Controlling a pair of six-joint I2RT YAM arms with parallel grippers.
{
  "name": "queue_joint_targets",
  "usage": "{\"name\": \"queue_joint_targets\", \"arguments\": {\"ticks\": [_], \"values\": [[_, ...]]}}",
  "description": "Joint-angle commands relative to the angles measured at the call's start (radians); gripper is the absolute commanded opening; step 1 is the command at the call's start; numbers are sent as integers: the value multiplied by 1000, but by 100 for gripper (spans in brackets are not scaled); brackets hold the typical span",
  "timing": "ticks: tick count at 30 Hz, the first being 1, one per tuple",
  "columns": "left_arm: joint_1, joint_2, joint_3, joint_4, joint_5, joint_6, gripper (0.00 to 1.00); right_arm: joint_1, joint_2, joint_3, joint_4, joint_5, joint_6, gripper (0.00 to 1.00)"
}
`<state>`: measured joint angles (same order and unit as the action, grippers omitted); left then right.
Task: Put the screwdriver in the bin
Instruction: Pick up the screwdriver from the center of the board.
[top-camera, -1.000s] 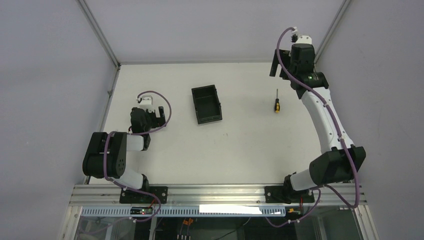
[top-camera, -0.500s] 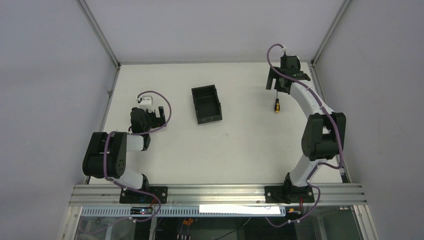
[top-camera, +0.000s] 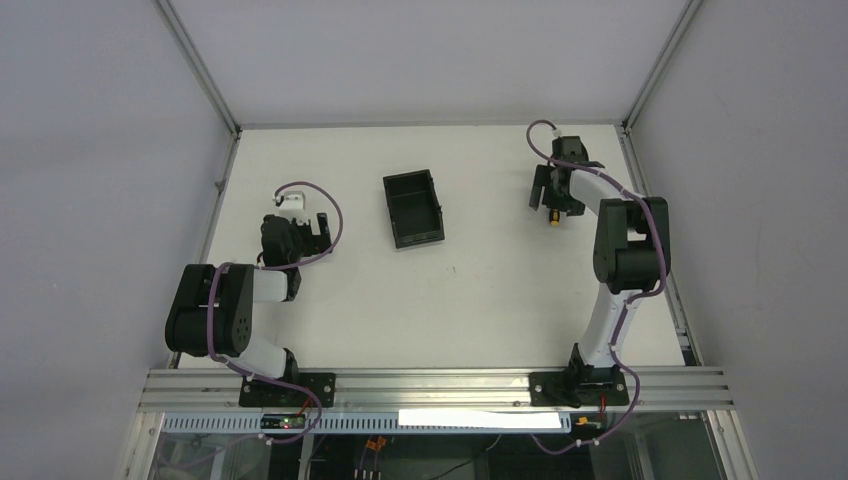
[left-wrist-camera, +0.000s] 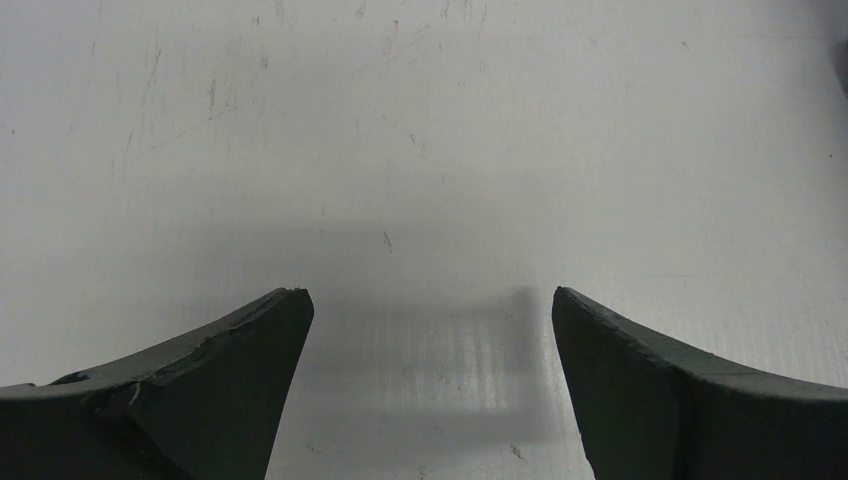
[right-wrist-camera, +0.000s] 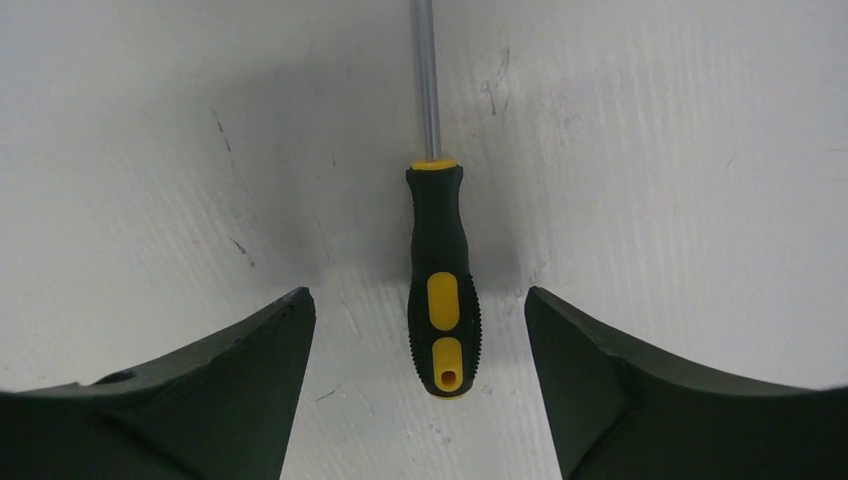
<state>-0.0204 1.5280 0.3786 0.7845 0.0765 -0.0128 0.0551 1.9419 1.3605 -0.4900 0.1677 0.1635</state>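
On the far right of the white table (top-camera: 480, 290), I have the right gripper (right-wrist-camera: 415, 295) low over the yellow-and-black plastic-handled screwdriver (right-wrist-camera: 437, 290). Its jaws stand apart either side of the handle, not touching, placed to pinch it. The black rectangular plastic bin (top-camera: 389, 210) sits well apart to the left. The left gripper (left-wrist-camera: 428, 293) is spread and holds nothing.

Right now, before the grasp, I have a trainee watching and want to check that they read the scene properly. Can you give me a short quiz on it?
1. True or false: the screwdriver lies outside the bin.
2. What sits inside the right hand, between its fingers? A) the bin B) the screwdriver's handle C) nothing
3. Fill in: the left hand is ___ (open or shut).
Key: 1 true; 2 B, with neither finger touching it; 3 open.
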Motion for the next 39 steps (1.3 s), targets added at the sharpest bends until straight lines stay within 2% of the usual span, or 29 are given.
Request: {"name": "queue_joint_targets", "arguments": {"ticks": [1, 8, 14, 29, 33, 39], "values": [[-8, -21, 0, 27, -20, -4, 99, -15, 11, -1, 55, -23, 23, 74], [-9, -20, 0, 27, -20, -4, 99, -27, 35, 0, 63, -33, 15, 48], [-8, -20, 0, 28, -20, -4, 99, -29, 28, 13, 48, -30, -1, 19], [-9, -20, 0, 27, -19, -4, 99, -27, -172, 71, -69, -46, -38, 15], [-9, -21, 0, 28, -20, -4, 99, -28, -218, 115, -127, -63, -49, 9], [-9, -20, 0, 27, -20, -4, 99, -28, -293, 199, -204, -64, -65, 9]]}}
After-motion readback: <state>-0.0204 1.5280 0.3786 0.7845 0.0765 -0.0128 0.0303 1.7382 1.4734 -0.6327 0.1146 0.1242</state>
